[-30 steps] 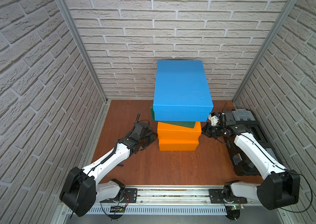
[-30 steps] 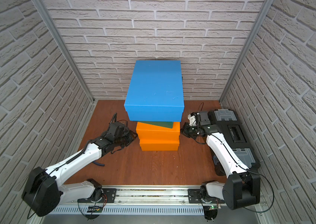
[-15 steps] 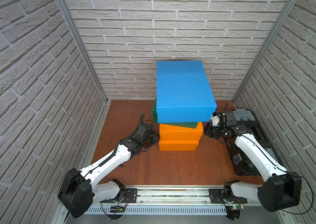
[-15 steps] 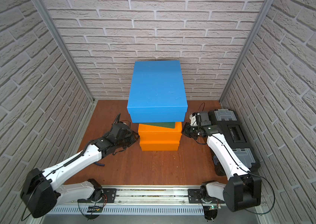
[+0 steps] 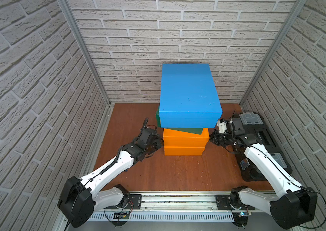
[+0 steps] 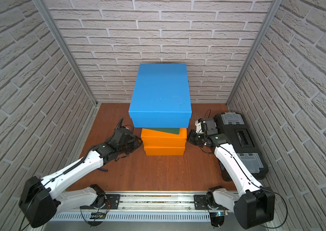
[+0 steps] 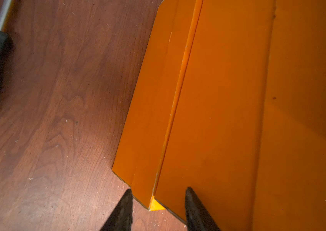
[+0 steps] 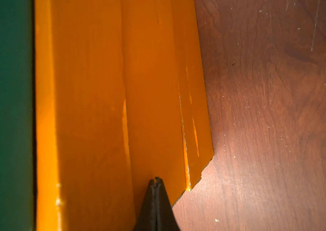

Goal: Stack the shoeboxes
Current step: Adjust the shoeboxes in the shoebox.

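— Which step is this?

— Squaring up, I'd say. All four are piled: the matte blue lidded box (image 5: 188,94) tops the dark green lidded box (image 5: 186,130), which sits twisted on the upper orange lidded box (image 5: 185,138) and the lower orange lidded box (image 5: 184,151).

— And the grippers?

— In both top views they flank the orange pair, with the green and blue boxes higher than either. The left gripper (image 7: 158,193) has its fingers parted, pinching nothing, and the orange boxes' corner is just ahead of the tips. The right gripper (image 8: 156,179) is pressed together, its tip at the upper orange box's side wall. I can't tell whether it touches.

— Next move?

— Probably nudging the green box round until its edges match the orange below. That calls for a slow, level push higher up, with the opposite gripper as a stop, since the tall pile could shift or topple.
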Tool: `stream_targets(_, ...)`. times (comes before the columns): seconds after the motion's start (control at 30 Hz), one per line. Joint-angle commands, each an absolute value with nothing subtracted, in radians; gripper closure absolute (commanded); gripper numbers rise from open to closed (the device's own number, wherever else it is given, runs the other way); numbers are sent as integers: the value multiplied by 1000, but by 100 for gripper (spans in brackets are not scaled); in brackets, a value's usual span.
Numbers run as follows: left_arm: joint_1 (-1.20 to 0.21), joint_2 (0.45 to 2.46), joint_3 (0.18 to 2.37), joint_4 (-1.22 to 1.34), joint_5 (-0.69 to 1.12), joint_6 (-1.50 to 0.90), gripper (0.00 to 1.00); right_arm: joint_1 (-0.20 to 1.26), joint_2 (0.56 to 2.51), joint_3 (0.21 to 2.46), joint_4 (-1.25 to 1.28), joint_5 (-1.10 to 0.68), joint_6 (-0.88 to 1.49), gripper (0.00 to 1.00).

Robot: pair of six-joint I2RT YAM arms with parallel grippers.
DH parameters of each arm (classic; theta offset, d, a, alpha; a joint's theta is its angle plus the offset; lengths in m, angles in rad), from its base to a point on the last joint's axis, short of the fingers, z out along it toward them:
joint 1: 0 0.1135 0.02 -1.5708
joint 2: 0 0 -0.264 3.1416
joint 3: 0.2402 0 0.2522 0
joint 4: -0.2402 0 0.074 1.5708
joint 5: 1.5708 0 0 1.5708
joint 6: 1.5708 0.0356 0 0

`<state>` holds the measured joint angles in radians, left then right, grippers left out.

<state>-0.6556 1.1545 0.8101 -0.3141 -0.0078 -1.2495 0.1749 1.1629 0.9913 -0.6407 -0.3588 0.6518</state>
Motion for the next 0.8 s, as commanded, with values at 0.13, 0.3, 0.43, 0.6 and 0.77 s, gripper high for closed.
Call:
stream_targets(0.13, -686, 1118, 788, -248, 26, -1269, 56, 202, 1148, 993, -626, -413, 657, 97)
stream_targets(0.3, -708, 1121, 776, -235, 15, -1280, 56, 202, 1136, 992, -629, -413, 663, 97)
stream_targets(0.43, -725, 1125, 774, -224, 9, -1285, 56, 205, 1125, 990, -634, -414, 668, 97)
stream_targets(0.6, -734, 1111, 773, -233, 0, -1287, 56, 206, 1107, 980, -641, -412, 672, 97)
stream_targets(0.77, -735, 1095, 766, -257, -17, -1284, 56, 207, 1112, 979, -658, -388, 658, 97)
